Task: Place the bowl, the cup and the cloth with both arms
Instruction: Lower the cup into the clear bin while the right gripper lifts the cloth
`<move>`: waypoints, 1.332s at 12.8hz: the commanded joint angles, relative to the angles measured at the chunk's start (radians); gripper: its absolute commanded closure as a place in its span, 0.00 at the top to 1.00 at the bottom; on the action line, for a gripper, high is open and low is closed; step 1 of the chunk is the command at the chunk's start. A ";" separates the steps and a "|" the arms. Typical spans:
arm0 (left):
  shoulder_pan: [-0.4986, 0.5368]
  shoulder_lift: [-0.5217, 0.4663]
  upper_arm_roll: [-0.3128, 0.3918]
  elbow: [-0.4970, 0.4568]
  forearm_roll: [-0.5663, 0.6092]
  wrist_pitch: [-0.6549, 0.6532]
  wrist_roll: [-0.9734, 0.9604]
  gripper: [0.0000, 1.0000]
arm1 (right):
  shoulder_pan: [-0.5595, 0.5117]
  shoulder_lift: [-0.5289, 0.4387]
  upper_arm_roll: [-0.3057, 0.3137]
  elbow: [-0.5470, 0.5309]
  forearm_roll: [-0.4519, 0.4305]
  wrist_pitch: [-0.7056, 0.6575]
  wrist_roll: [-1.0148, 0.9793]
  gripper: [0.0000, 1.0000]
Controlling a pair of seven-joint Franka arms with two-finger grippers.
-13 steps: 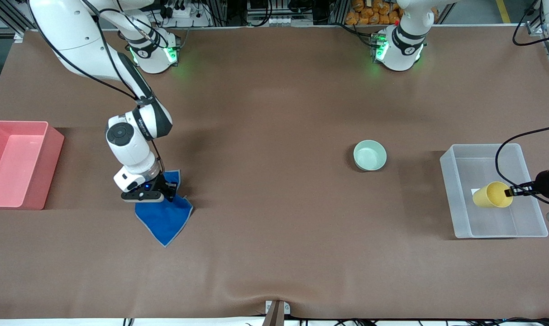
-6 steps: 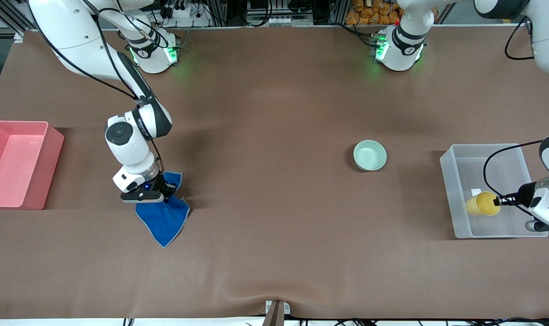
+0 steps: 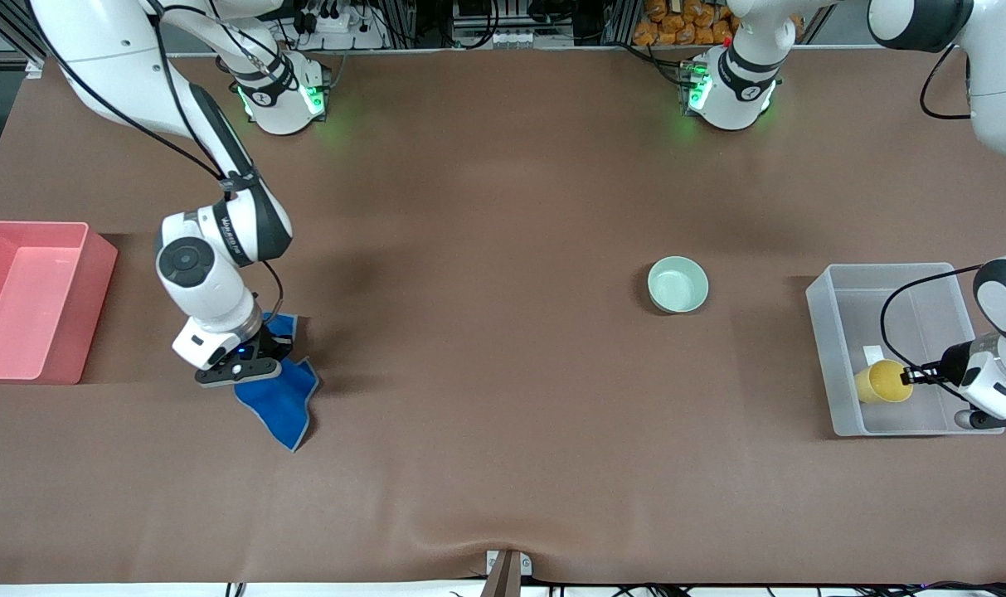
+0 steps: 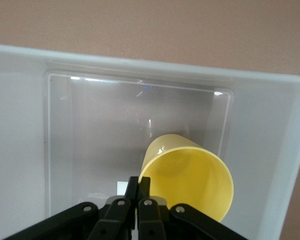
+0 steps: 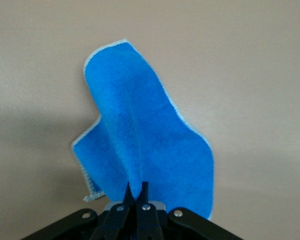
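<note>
Right gripper [image 3: 264,355] pinches the blue cloth [image 3: 285,400]; carry it high toward the pink bin [image 3: 96,308]; left gripper [image 3: 907,378], clamping the yellow cup's [image 3: 879,383] rim inside the clear bin [image 3: 826,365], should release gently.

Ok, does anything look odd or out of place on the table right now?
Nothing is spilled or damaged. The yellow cup is upright in the clear bin, pinched by the left hand. The blue cloth hangs crumpled from the right hand. The bowl sits upright.
</note>
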 commanded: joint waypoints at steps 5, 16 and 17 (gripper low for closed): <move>0.001 0.022 -0.005 0.015 0.016 0.022 0.019 0.31 | -0.044 0.005 0.010 0.179 -0.024 -0.260 -0.315 0.00; -0.001 -0.122 -0.005 0.015 0.049 -0.100 0.069 0.79 | -0.232 -0.088 0.009 0.259 -0.021 -0.325 -0.688 0.00; -0.001 -0.140 -0.010 0.014 0.048 -0.117 0.060 1.00 | -0.257 -0.128 0.009 0.257 -0.020 -0.377 -0.697 0.00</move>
